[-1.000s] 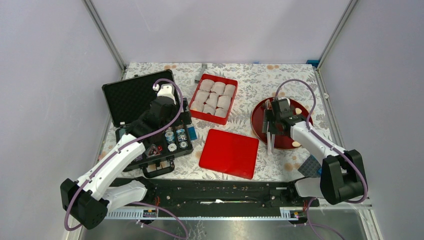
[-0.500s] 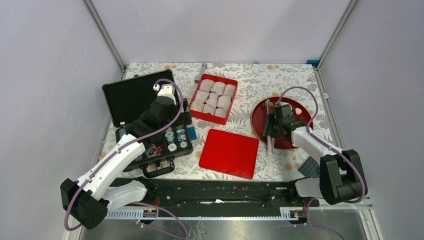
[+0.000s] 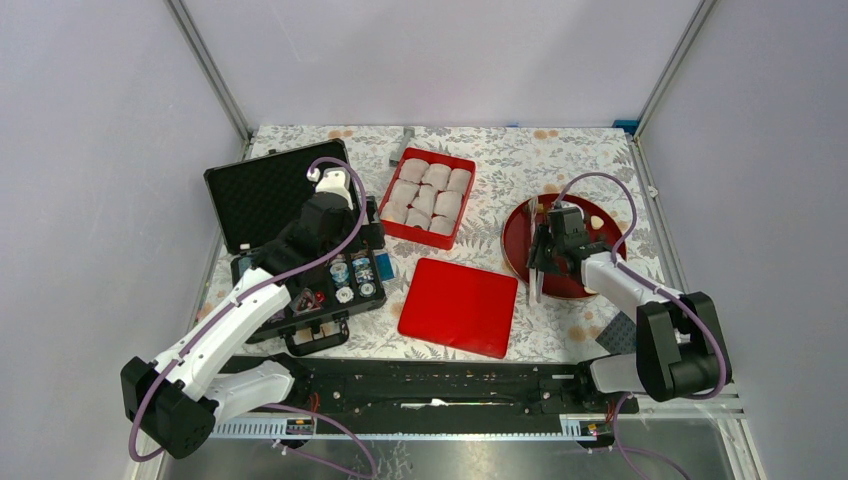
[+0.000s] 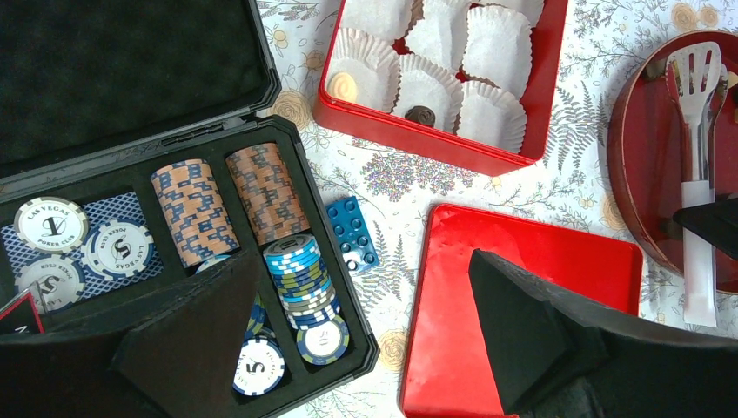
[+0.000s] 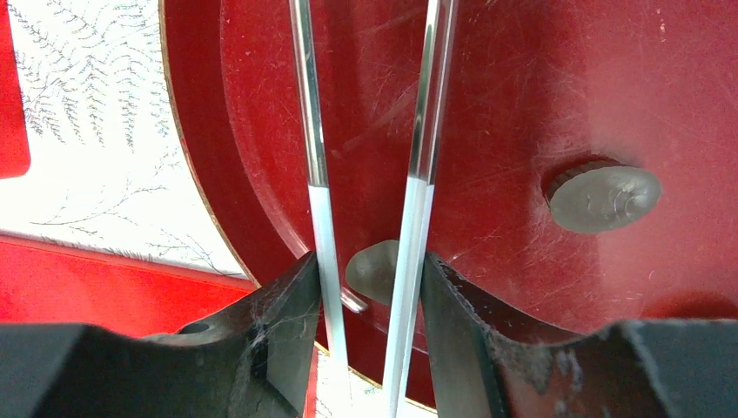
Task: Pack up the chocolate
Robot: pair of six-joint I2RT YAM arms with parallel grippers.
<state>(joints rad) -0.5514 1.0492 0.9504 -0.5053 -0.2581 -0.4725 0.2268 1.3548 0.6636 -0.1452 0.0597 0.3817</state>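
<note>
Right arm is on the tool pick-up; left is idle.

Left gripper (image 4: 361, 259) is spread wide and holds nothing. It hangs well left of the round dark-red lacquer plate (image 3: 512, 240), over the open black foam-lined chip case (image 3: 262, 195) and the flat red square lid (image 3: 458, 306).

The red rectangular box of white pleated cups (image 4: 409, 139) sits up-left of the plate. Two cups are filled: a pale tan chocolate (image 4: 342, 84) and a dark brown chocolate (image 4: 421, 114).

Right gripper (image 5: 365, 261) brackets the steel tongs with white handle sleeves (image 5: 326, 235) at the plate's near-left rim. Its pads are against both legs, and the legs are not yet squeezed together.

My read: squeeze only enough to own the tongs and keep both legs centred in the pads. Lift straight, so nothing shoves the small pale lump (image 5: 374, 270) lying between the legs.

Right wrist view shows that lump, plus a ridged pale lump (image 5: 603, 198) further in on the plate. Overhead, the arm hides the first. Only the left wrist view shows what is in the cups.
</note>
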